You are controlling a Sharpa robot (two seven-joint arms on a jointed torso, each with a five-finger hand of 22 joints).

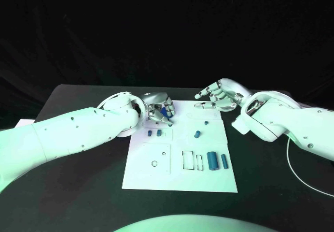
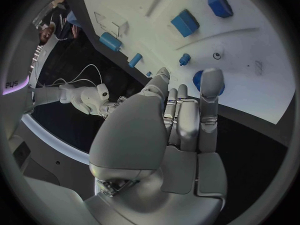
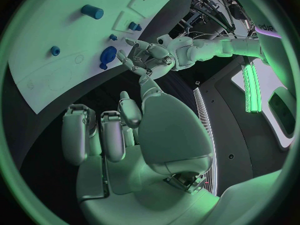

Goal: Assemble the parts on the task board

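Task board (image 1: 149, 171): a white rectangular plate lying flat in the middle of the black worktop (image 1: 76, 164), its long side running away from the robot; thin outlines of pockets and small holes are marked on its surface.
Large cylinder (image 1: 212, 161): blue, lying on its side in the near right part of the board, just beside a rectangular outline.
Slim cylinder (image 1: 225, 160): blue, thinner, lying just beside the large cylinder on its outer side.
Small blocks (image 1: 154, 132): two short blue pieces side by side in the left middle of the board, near the left hand.
Small peg (image 1: 198, 133): blue, lying tilted near the centre of the board, apart from the others.
Round part (image 1: 165, 112): blue, at the far left corner of the board, near the fingers of the left hand.
Left hand (image 1: 157, 109): at the board's far left corner, fingers reaching toward the round part, not yet around it.
Right hand (image 1: 221, 94): raised over the board's far right corner, fingers apart and loosely bent, holding nothing.
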